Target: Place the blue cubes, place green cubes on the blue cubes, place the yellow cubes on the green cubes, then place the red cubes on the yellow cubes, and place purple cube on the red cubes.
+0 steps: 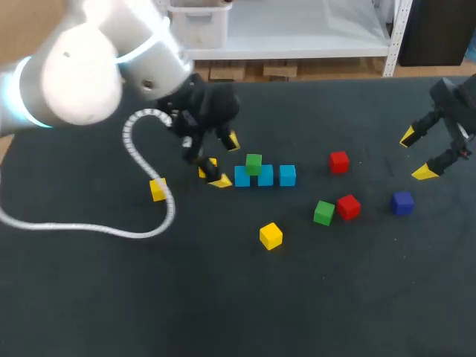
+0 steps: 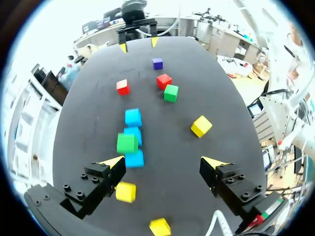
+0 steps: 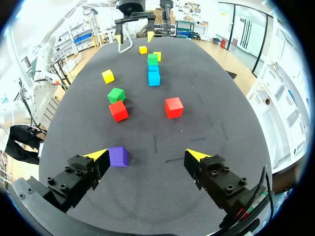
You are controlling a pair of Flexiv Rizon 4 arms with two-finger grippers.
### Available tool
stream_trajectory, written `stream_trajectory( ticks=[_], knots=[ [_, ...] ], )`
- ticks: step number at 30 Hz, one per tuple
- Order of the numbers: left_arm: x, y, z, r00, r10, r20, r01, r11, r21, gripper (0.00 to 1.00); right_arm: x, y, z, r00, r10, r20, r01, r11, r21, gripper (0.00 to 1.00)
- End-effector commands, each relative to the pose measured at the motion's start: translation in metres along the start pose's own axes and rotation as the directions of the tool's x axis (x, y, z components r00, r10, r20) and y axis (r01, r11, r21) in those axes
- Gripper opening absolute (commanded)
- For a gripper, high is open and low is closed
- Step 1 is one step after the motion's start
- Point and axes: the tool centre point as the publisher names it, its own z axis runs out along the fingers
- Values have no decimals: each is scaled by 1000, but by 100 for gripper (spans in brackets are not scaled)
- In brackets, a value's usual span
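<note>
Your left claw is spread wide, just beside the row of blue cubes with one green cube on top. A yellow cube lies close under it. Your right claw, spread too, hangs near the purple cube by the edge of the table.

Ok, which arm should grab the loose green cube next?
Right, probably: the right gripper is open and empty, and the loose green cube lies on its side of the blue row. The left gripper, also open, would have to reach across that row.
</note>
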Motion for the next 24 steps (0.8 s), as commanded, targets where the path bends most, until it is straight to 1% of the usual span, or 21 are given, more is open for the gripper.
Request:
stream_trajectory(
  ticks=[1,3,5,9,10,12,24],
  knots=[
    [19,-40,-26,999,-46,4,47,988,-146,100,0,0,0,1000,-1,1,1,1000,0,100],
    [27,-45,-32,997,-76,7,76,983,-164,100,0,0,0,1000,-1,1,1,1000,0,100],
    [33,-49,-36,995,-95,27,99,978,-182,100,0,0,0,1000,-1,1,1,1000,0,100],
    [42,-53,-45,994,-105,18,107,974,-198,100,0,0,0,1000,-1,1,1,1000,0,100],
    [44,-53,-47,996,-82,31,87,975,-207,100,0,0,0,1000,-1,1,1,1000,0,100],
    [46,-51,-52,999,-19,39,26,982,-186,100,0,0,0,1000,-1,1,1,1000,0,100],
    [46,-51,-52,999,-19,39,26,982,-186,100,0,0,0,1000,-1,1,1,1000,0,100]
  ],
)
